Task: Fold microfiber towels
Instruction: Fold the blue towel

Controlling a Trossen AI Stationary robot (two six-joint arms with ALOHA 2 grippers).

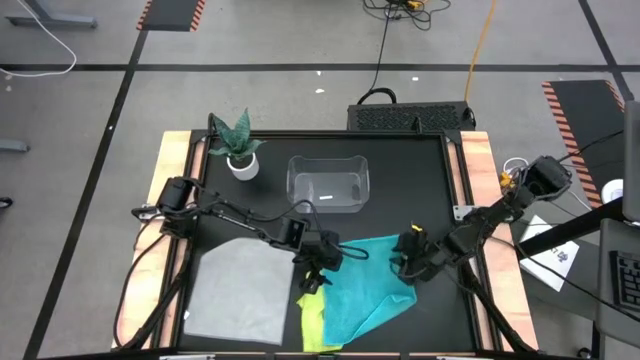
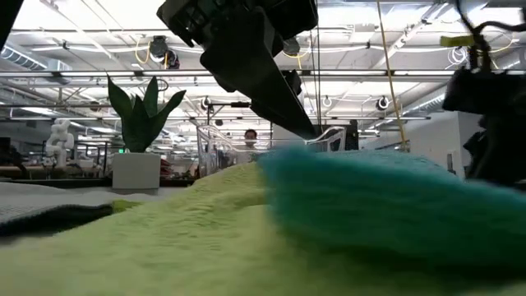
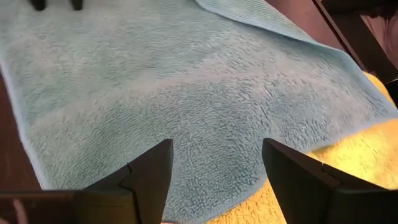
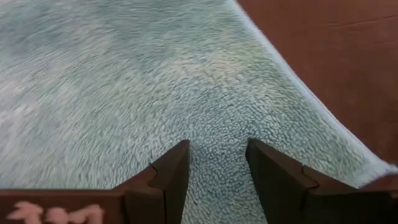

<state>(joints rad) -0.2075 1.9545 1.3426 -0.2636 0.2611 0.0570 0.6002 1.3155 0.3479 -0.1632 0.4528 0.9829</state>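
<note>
The teal towel point(image 1: 372, 285) lies spread on the black tabletop point(image 1: 420, 180), just in front of the clear plastic bin point(image 1: 328, 183). Its near left corner overlaps the yellow-green towel point(image 1: 314, 322), and the grey towel point(image 1: 237, 291) lies flat to its left. The left end effector point(image 1: 316, 277) hangs over the teal towel's left edge with its fingers point(image 3: 149, 180) set wide and holding nothing. The right end effector point(image 1: 408, 262) stands at the towel's right edge, fingers point(image 4: 171, 174) parted narrowly over the pile; whether they pinch cloth cannot be told.

Overhead and table-level cameras share the teal towel point(image 1: 368, 283), perhaps blurred.
</note>
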